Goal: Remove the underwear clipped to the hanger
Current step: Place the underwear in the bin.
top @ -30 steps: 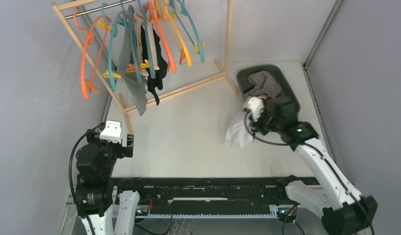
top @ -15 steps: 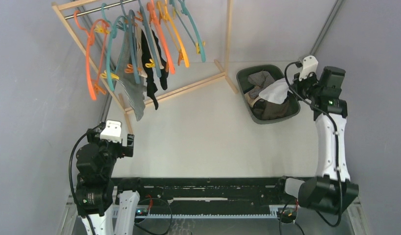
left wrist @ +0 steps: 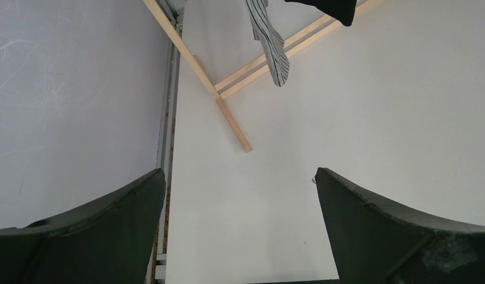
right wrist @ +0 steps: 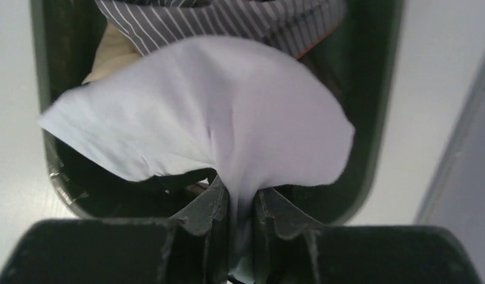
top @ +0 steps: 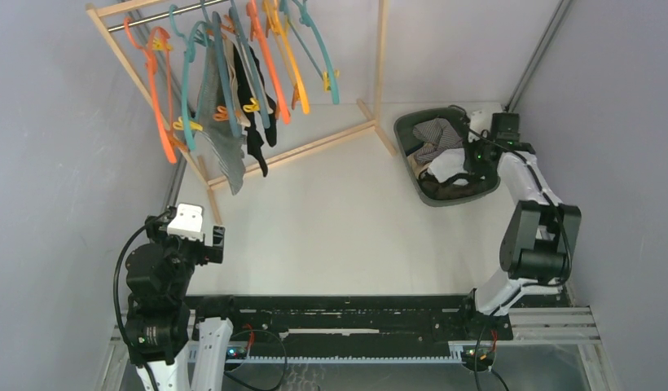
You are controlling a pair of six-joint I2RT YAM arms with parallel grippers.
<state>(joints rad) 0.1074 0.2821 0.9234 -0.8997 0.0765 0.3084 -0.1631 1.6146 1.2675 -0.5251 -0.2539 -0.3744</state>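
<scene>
My right gripper is shut on a fold of white underwear, which billows over the dark green bin. From above, that gripper sits over the bin at the back right, the white underwear draped inside. A grey striped piece of underwear and a black one hang clipped to hangers on the wooden rack. My left gripper is open and holds nothing, raised near the left edge; the striped underwear's tip hangs ahead of it.
Orange, teal and yellow hangers crowd the rack's rail. The rack's wooden foot lies on the table ahead of my left gripper. A striped cloth and dark clothes lie in the bin. Grey walls close in both sides.
My right arm swung from the table's middle back to the bin with the white underwear and lowered it inside. The hangers swayed slightly. My left arm stayed still.
</scene>
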